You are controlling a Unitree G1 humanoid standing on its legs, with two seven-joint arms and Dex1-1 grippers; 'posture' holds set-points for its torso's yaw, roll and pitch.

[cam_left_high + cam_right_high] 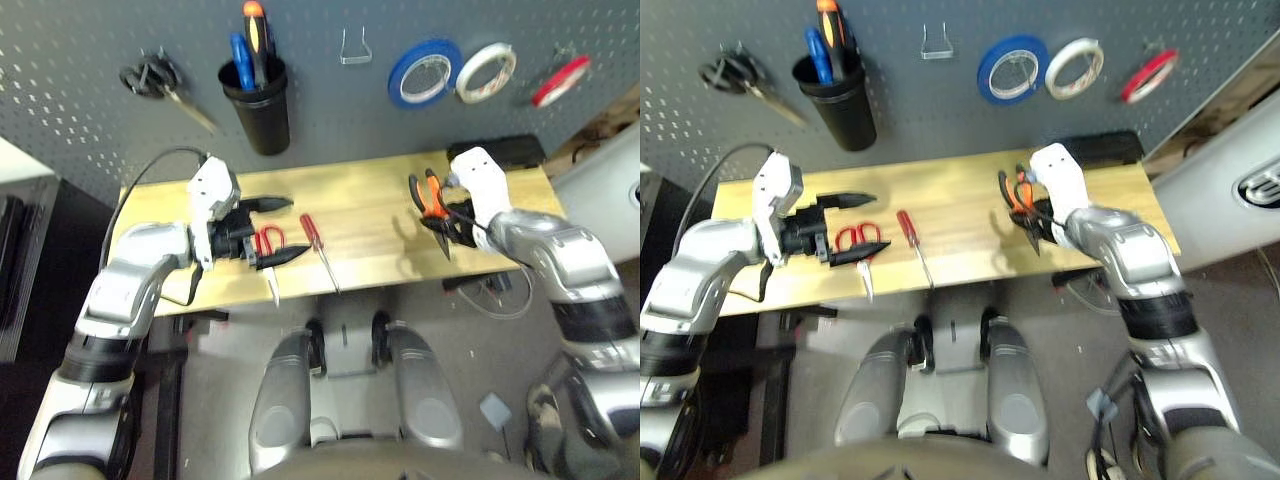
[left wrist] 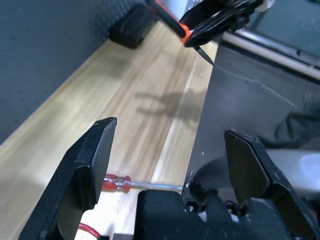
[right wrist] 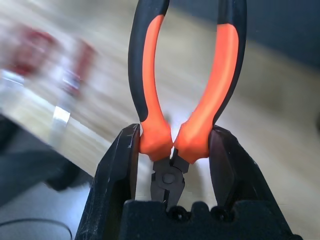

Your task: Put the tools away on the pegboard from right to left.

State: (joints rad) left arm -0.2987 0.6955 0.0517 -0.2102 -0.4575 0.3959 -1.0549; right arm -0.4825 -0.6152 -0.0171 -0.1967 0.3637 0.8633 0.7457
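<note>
You have the scissors left of the screwdriver on the table; the pliers are held in the right claw, before the pegboard.

Table pale smooth wood; pliers matte-handled.

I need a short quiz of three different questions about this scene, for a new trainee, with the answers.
1. True or false: the right claw is shut on the pliers.
2. Which tool lies nearest the open left claw? A) red-handled scissors B) red tape ring C) blue tape roll
3. Fill in: the red-handled screwdriver lies on the ____.

Key: 1 true; 2 A; 3 table.
</note>
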